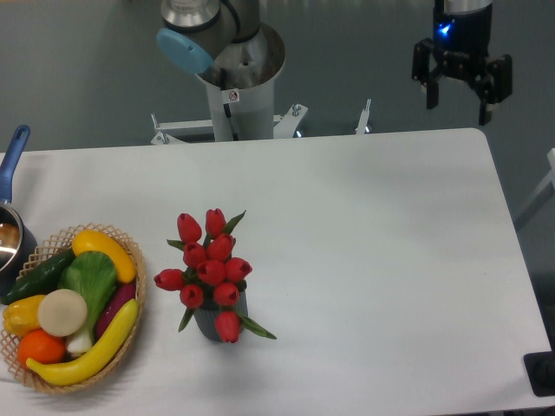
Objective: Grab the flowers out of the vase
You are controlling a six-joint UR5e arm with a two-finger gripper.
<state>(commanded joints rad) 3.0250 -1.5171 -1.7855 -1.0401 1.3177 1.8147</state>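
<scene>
One arm high, jaws (459, 97) apart, far from flowers (209, 270).

White table (390, 260) w/ rounded corners, grey floor (78, 69) behind.

No words or numbers readable anywhere. Small white sticker with red mark (231, 95) sits on grey metal robot base column (238, 104), too small to read. Blue light (446, 29) glows on black end effector (457, 95), but shows no letters. Nothing written on white tabletop (373, 260).
</scene>
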